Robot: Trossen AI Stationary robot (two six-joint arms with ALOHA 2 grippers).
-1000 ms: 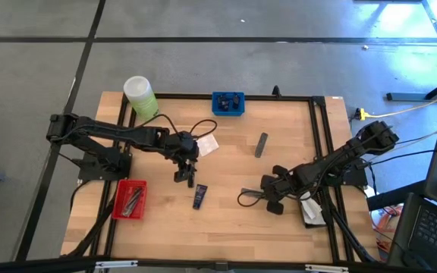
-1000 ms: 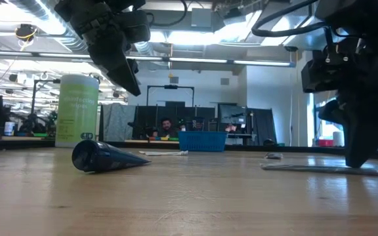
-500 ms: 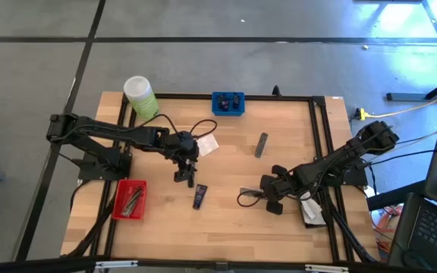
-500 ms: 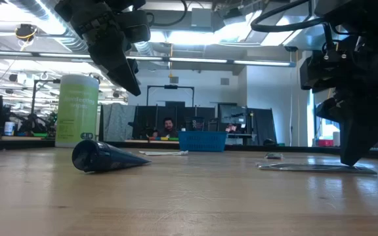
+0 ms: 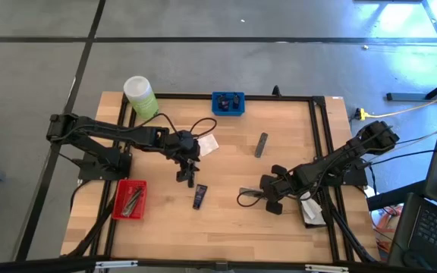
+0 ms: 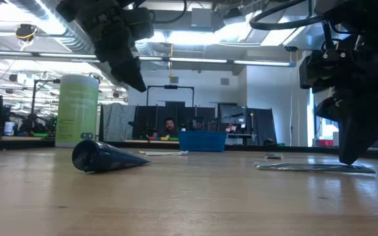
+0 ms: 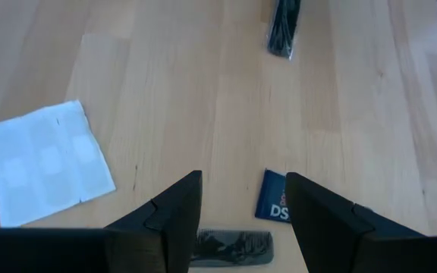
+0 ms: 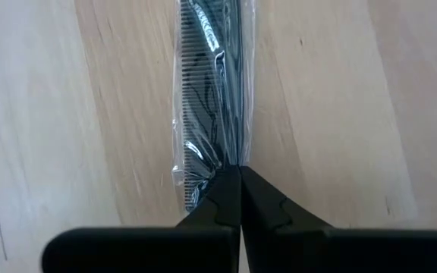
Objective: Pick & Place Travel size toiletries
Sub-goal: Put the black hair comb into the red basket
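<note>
A dark comb in a clear packet lies flat on the wooden table right of centre, and my right gripper is shut on it, pointing steeply down. My left gripper hangs open above the table's middle, holding nothing. A dark navy tube lies on its side just near of that gripper, its end showing beside one finger. A flat white sachet and a slim grey tube lie farther back. My right gripper has its shut fingertips on the clear packet's film, a little in from its near end, where the film looks gathered between them. The fingers come from above, slanting, in line with the comb. The packet rests on the table.
A big light-green bottle stands at the far left corner. A blue tray sits at the far edge, a red tray at the near left, and a black tray beside the right arm. Bare wood lies along the near edge.
In the low view my right gripper and the packet under it have shifted slightly toward the table's left. The packet still lies on the table.
</note>
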